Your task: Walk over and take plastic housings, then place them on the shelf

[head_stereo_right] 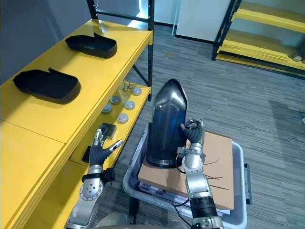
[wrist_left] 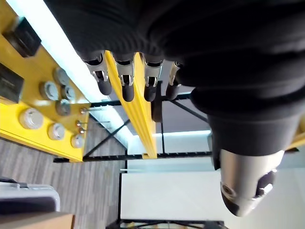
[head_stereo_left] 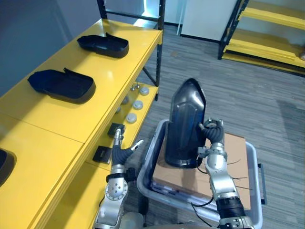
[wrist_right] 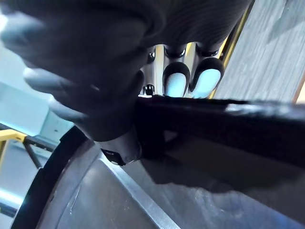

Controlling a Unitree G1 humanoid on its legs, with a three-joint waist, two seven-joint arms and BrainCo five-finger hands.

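Observation:
My right hand is shut on the edge of a glossy black plastic housing, which stands upright over the cardboard in the grey bin. The right wrist view shows the fingers and thumb pinching the housing's dark rim. Three more black housings lie on the top of the yellow shelf to the left. My left hand hangs open beside the shelf's front edge, holding nothing, its fingers straight.
The lower shelf board holds several round grey caps and two small black boxes. A black shelf post stands at the far end. Another yellow rack is at the back right. Grey carpet lies between.

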